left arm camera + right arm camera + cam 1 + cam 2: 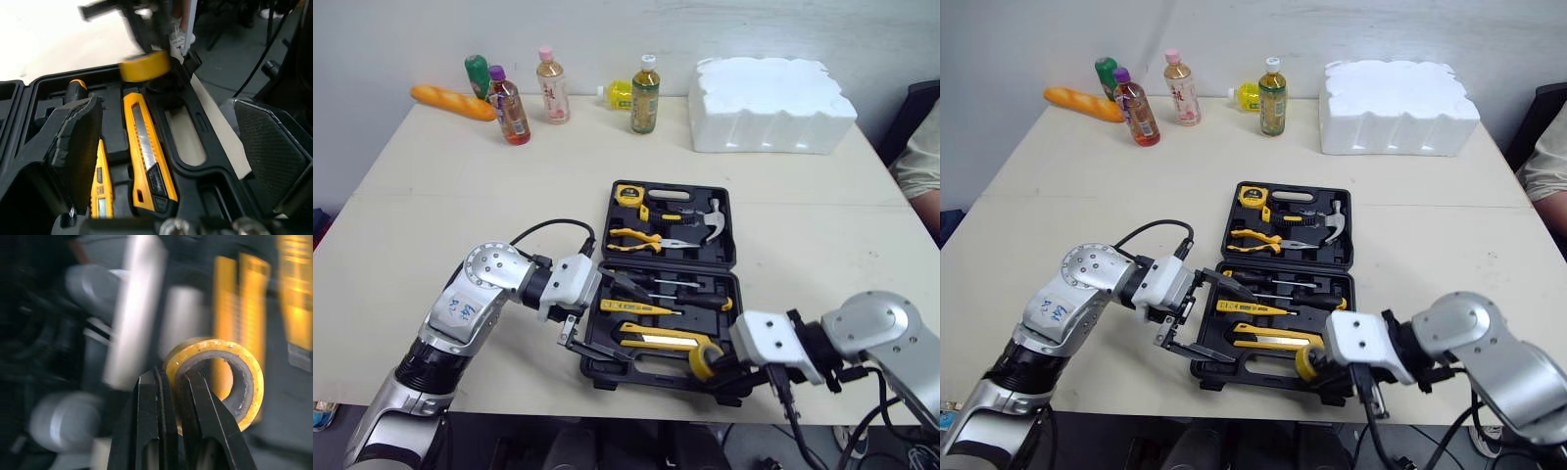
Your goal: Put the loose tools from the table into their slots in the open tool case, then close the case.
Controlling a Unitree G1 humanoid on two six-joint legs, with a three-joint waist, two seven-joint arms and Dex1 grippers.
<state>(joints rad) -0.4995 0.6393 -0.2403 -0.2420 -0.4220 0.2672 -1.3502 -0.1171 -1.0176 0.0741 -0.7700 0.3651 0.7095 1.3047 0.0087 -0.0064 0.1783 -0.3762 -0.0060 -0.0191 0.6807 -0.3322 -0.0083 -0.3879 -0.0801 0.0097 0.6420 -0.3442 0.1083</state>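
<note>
The right tool (168, 382) pinches the rim of a yellow roll of tape (247, 382) at the near right corner of the open black plastic tool case (671, 264) on the pale counter (460, 186) — just beside a slotted yellow utility knife (656, 338) — while the left tool (1203, 318) is spread wide astride the case's near left edge.

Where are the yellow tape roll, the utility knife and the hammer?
yellow tape roll (220, 346), right wrist view, on its yellow rim.
utility knife (146, 152), left wrist view, on the middle of its body.
hammer (707, 225), left eye view, on its steel head.
</note>
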